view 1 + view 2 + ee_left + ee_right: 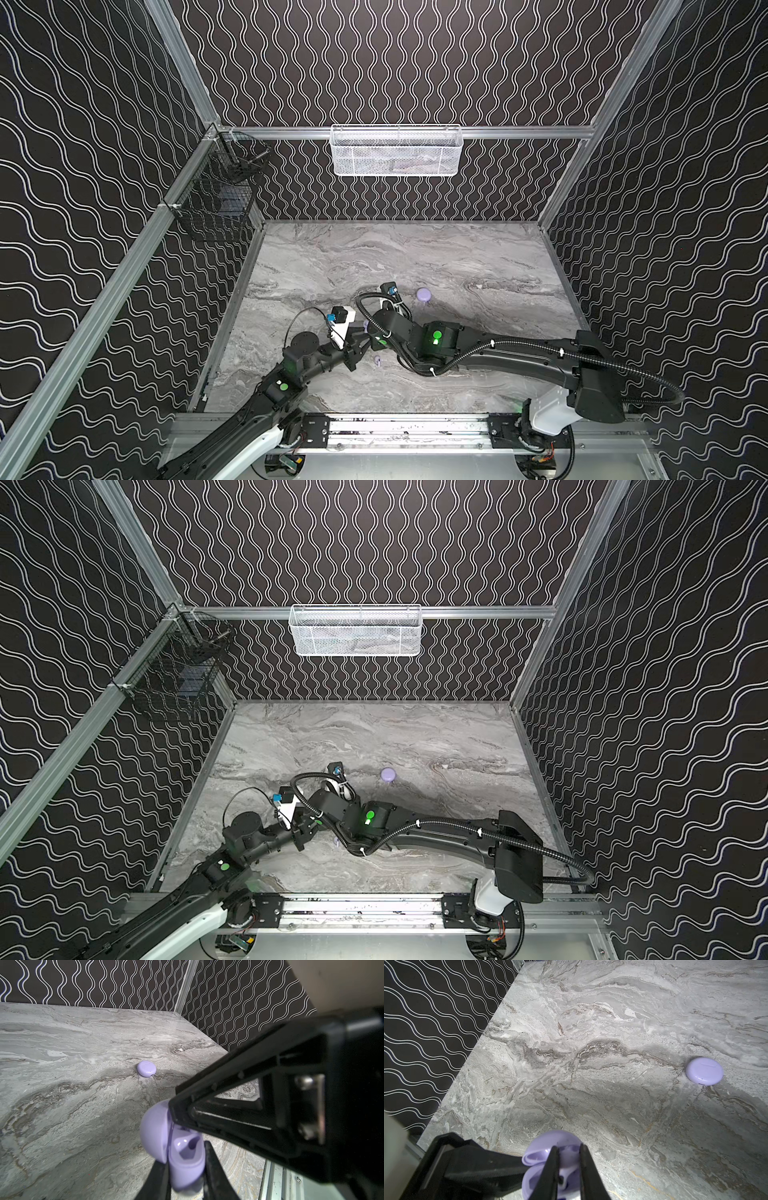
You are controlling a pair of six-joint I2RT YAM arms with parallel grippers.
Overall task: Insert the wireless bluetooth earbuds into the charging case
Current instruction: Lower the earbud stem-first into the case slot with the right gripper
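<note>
the left end effector [185, 1155] was closed on the open charging case [155, 1132]; the right end effector [568, 1148] was shut over it, and i could not tell what it held.

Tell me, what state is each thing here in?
open case: lid up, one socket visibly empty, held by left gripper.
closed case: shut, lying on the table.
loose earbud: on the table, outside any case.
left gripper: shut on open case.
right gripper: shut at open case; what it pinches unclear.
</note>
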